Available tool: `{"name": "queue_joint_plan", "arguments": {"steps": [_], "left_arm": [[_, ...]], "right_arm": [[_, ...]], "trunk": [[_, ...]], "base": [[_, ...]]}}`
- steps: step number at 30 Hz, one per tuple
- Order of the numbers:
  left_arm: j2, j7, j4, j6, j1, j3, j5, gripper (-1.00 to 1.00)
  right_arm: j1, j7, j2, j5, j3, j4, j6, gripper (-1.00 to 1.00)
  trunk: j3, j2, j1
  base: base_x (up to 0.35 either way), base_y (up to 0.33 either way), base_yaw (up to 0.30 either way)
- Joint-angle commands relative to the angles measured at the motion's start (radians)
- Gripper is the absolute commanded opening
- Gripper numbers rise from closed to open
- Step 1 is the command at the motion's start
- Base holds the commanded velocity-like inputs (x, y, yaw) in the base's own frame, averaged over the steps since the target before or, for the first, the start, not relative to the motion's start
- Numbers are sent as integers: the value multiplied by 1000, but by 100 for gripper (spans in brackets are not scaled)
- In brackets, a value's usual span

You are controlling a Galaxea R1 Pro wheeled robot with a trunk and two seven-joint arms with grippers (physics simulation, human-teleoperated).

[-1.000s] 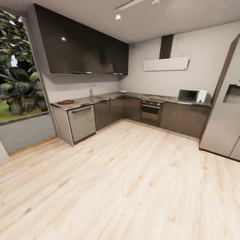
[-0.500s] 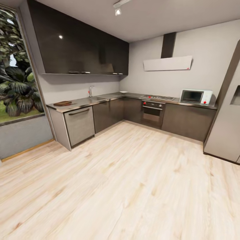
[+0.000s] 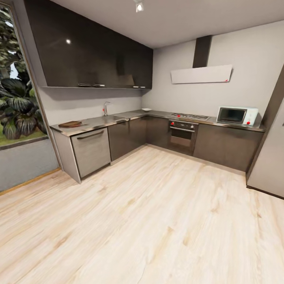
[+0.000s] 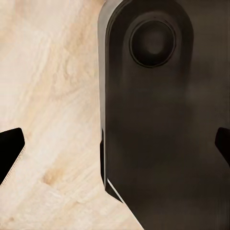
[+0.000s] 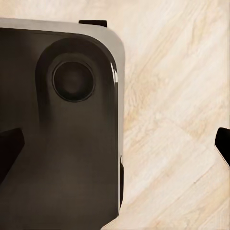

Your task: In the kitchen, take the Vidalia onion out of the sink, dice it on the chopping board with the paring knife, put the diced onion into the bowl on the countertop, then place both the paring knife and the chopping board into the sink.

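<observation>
Facing sink [image 3: 114,117] far left on surface [image 3: 94,124]; chopping board [image 3: 70,124] left of it. Both arms' fingers [image 4: 10,148] [image 5: 222,141] released, empty, equally distant.

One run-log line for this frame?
phase: approaching kitchen | chopping board on countertop | sink ahead | both claws open, empty

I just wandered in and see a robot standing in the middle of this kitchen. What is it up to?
Nothing is being handled yet. The robot stands out on the wooden floor, facing the corner kitchen from a distance. On the countertop ahead lie the chopping board at the near end, the sink with its tap, and a small white bowl further along. Its left hand and right hand hang open over the floor, holding nothing.
</observation>
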Motion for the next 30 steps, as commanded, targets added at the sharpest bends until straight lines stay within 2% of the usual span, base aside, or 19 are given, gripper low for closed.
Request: {"name": "queue_joint_plan", "arguments": {"steps": [1, 18, 30], "left_arm": [[0, 0, -2, -1, 1, 1, 0, 100], [0, 0, -2, -1, 1, 1, 0, 100], [0, 0, -2, -1, 1, 1, 0, 100]], "right_arm": [[-1, -1, 0, 0, 0, 2, -4, 100], [-1, -1, 0, 0, 0, 2, -4, 100], [-1, -1, 0, 0, 0, 2, -4, 100]], "trunk": [[-1, 0, 1], [-1, 0, 1], [-1, 0, 1]], "base": [[342, 0, 0], [342, 0, 7], [342, 0, 165]]}}
